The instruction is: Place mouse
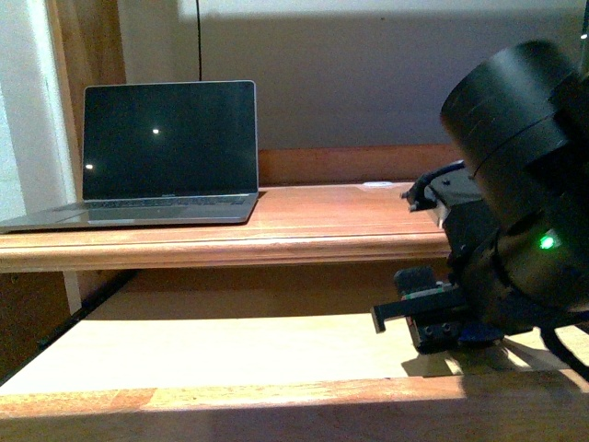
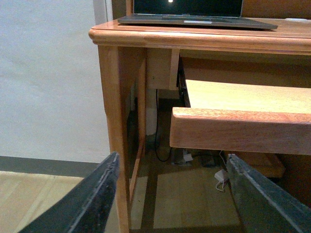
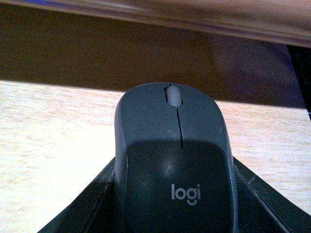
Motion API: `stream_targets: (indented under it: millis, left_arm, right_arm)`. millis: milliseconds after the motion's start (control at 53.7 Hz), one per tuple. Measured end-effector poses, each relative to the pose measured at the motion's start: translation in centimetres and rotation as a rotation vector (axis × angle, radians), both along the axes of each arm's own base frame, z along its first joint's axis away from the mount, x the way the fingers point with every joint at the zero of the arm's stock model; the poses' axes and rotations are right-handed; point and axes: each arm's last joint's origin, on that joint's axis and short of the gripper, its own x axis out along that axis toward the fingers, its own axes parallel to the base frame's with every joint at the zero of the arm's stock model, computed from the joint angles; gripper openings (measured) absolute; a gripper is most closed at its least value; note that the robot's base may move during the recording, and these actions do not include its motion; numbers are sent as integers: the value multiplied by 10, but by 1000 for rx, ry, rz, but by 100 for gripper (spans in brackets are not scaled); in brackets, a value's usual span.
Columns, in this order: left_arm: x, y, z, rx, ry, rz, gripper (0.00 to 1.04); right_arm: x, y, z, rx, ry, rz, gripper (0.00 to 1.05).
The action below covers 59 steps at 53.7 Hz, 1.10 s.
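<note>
mouse point(image 3: 175, 145) | held in right gripper point(image 3: 175, 199) | over pull-out shelf point(image 3: 53, 131)

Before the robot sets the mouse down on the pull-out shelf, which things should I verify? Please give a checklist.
1. Small dark grey rounded mouse held firmly by the right gripper: ok.
2. Pale wooden pull-out shelf bare ahead of the mouse: ok.
3. Mouse underside touching the shelf: cannot tell.
4. Room under the edge of the brown wooden desk top: cannot tell.
5. Left gripper open, empty, apart from the shelf: ok.
6. Open grey laptop apart from the right arm: ok.
</note>
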Motion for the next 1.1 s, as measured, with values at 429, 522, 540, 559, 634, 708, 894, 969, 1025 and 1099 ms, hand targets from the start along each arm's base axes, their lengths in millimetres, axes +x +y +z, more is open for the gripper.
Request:
stream_targets:
  millis: [429,522,540,559,634,708,894,969,1025,1099]
  left_arm:
    - [0,0,0,1,0,0,97]
    - [0,0,0,1,0,0,97]
    - [0,0,0,1,0,0,97]
    - [0,0,0,1,0,0,97]
    - [0,0,0,1,0,0,97]
    - [0,0,0,1,0,0,97]
    - [0,0,0,1,0,0,97]
    - [0,0,0,1,0,0,97]
    - [0,0,0,1,0,0,97]
    - [0,0,0,2,0,0,97]
  right_arm:
    - [-17,12,114,114,-188,79,55]
    - [2,37,137,121,-201,83,55]
    - [9,45,140,113,-200,77,55]
    - [14,51,141,108,-198,74,55]
    - [36,75,141,73,-200,52,55]
    - [57,94,134,39,-210,14,55]
    - [101,116,104,-45,-190,-78,55]
    - [107,118,99,-49,-187,-83,55]
    - [111,121,94,-51,-184,-83,55]
    - [114,124,88,-56,-181,-91,55]
